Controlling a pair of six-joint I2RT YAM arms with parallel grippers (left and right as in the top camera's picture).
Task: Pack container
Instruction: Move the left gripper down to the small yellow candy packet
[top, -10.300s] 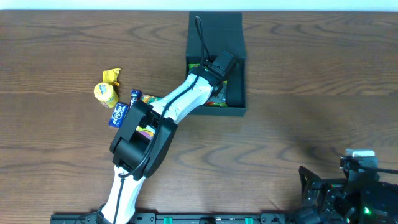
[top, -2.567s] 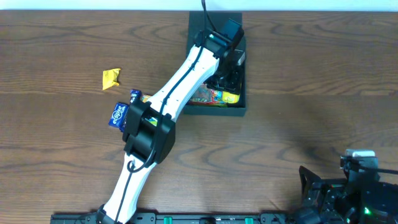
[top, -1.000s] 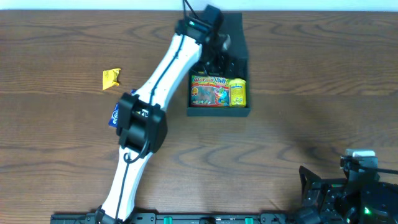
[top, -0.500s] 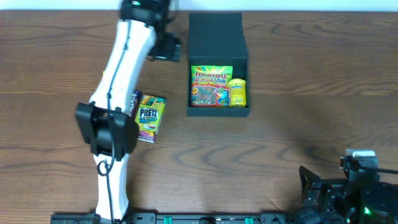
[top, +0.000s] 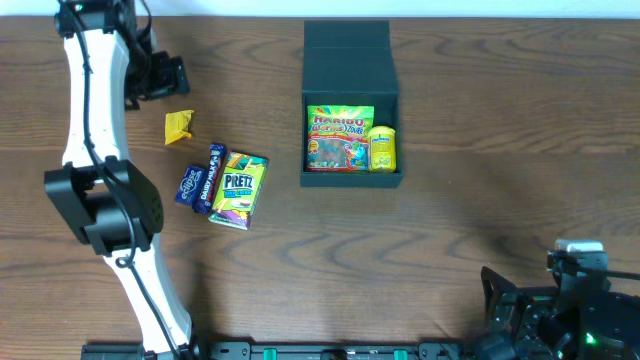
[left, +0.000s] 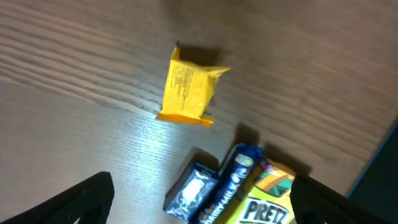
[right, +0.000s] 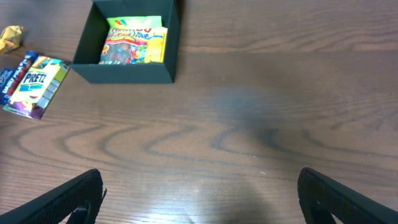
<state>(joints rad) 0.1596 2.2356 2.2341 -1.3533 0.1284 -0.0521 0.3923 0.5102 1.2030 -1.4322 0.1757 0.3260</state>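
The container (top: 350, 181) sits near the middle of the tabletop's far edge, its flap thrown back toward that edge. A gummy bag (top: 339, 138) and a small yellow pack (top: 382, 149) lie side by side inside. The left tool (top: 163, 77) hangs by the far left corner, fingers wide apart and holding nothing, just beyond a crumpled yellow wrapper (top: 179, 126). The right tool (right: 208, 198) rests at the near right corner, also spread and empty.

The risks, as I judge them: the wrapper is thin and lies low, so fingers closing over it may scrape the tabletop or flick it away instead of pinching it. Toward the left edge, two blue packets (top: 192, 185) and the Pretz box (top: 238, 188) lie touching one another. Reaching for one would likely drag its neighbours or catch two at once. The two items already inside seem to cover most of the container's floor, so the Pretz box may end up propped on them and keep the flap from shutting. A careless drop could also strike the rim and shove the container
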